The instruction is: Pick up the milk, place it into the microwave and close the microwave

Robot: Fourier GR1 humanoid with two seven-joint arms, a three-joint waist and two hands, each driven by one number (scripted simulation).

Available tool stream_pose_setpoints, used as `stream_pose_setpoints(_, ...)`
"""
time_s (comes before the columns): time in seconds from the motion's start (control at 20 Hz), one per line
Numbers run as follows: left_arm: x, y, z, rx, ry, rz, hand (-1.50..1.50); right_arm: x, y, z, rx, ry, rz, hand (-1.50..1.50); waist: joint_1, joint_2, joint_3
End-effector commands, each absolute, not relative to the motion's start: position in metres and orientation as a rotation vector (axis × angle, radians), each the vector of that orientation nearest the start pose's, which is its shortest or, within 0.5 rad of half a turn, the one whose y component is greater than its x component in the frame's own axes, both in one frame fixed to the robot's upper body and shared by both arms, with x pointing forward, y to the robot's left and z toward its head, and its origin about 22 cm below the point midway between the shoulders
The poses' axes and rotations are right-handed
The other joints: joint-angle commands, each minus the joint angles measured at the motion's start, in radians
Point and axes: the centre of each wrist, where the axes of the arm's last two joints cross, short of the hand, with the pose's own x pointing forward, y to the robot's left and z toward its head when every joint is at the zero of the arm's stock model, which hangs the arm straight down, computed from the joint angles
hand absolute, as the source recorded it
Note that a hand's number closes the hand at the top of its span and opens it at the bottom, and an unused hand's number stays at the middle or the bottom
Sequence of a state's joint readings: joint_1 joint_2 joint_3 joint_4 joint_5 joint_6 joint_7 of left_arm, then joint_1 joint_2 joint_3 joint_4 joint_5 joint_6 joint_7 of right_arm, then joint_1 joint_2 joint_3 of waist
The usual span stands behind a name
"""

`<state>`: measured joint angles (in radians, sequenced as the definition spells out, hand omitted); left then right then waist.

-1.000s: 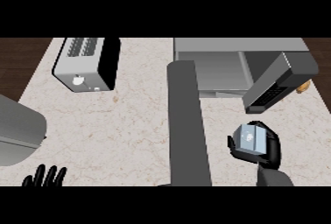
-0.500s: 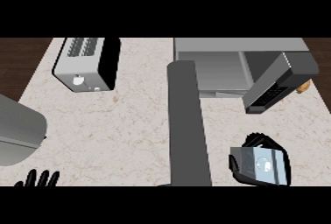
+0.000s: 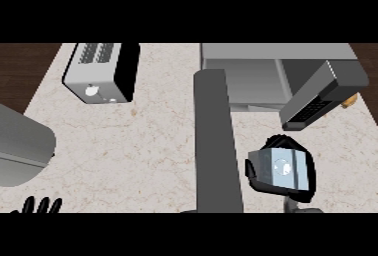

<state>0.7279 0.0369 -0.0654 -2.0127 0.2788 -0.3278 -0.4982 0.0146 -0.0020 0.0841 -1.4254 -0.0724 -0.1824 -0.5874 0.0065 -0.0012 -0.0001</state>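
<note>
The milk (image 3: 280, 167), a small grey-blue carton, is held above the counter at the lower right, with my right hand (image 3: 308, 172) shut on it, black fingers curled round its sides. The microwave (image 3: 258, 52) stands at the back right with its cavity (image 3: 251, 82) open. Its door (image 3: 218, 140) is swung out toward me and shows as a long grey bar just left of the carton. The milk is in front of the cavity, outside it. My left hand (image 3: 40, 205) rests open at the lower left edge, fingers up.
A silver toaster (image 3: 100, 72) stands at the back left. A large grey rounded vessel (image 3: 18, 145) sits at the left edge. The microwave's tilted grey panel with dark keys (image 3: 321, 95) lies right of the cavity, with a small orange thing (image 3: 349, 100) beside it.
My right hand with the milk dropped toward the near edge, then came back up and slightly left. My left hand sank a little lower at the bottom edge.
</note>
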Motion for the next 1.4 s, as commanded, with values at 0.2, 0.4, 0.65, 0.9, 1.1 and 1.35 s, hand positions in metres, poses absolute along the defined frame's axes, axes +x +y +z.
stream_pose_setpoints(0.2,0.064,0.278,0.007,-0.174,-1.908,0.208,-1.50,0.266,-0.177,-0.037,-0.144,-1.943,-0.063,1.50,0.004,0.001,0.000)
stream_pose_setpoints(0.4,0.057,0.285,-0.009,-0.209,-1.888,0.196,-1.50,0.303,-0.162,-0.029,-0.235,-1.907,-0.024,1.50,0.011,0.002,0.000)
stream_pose_setpoints(0.65,0.071,0.284,0.003,-0.217,-1.876,0.198,-1.50,0.324,-0.175,-0.064,-0.283,-1.824,-0.035,1.50,0.016,0.006,0.001)
stream_pose_setpoints(0.9,0.066,0.277,-0.002,-0.182,-1.878,0.199,-1.50,0.360,-0.167,-0.050,-0.281,-1.820,-0.061,1.50,0.016,0.005,0.001)
stream_pose_setpoints(1.1,0.072,0.284,0.014,-0.204,-1.895,0.170,-1.50,0.367,-0.173,-0.063,-0.408,-1.782,-0.010,1.50,0.038,0.015,0.002)
stream_pose_setpoints(1.35,0.061,0.293,0.007,-0.221,-1.885,0.151,-1.50,0.385,-0.212,-0.049,-0.533,-1.745,0.053,1.50,0.068,0.024,0.003)
